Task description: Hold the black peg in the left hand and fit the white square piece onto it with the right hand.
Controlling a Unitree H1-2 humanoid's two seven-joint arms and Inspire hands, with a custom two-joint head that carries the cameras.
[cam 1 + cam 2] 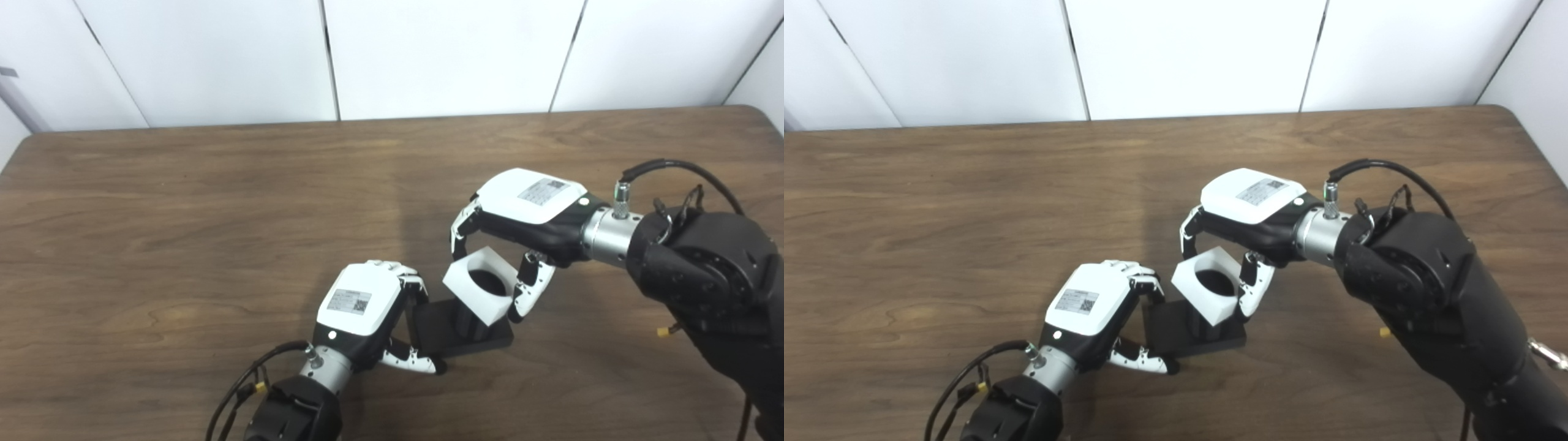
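Observation:
The black peg piece (442,329) is a flat square base with an upright round peg; it lies on the wooden table (184,233) near the front middle. My left hand (367,315) is shut on the base's left side. My right hand (520,220) is shut on the white square piece (481,300), which has a round hole. The white piece sits tilted on top of the peg, with the peg's lower part showing under it. It also shows in the right eye view (1213,300).
White wall panels (429,55) stand behind the table's far edge. The table's right corner is rounded at the back right (759,116). A cable (245,386) hangs from my left wrist near the front edge.

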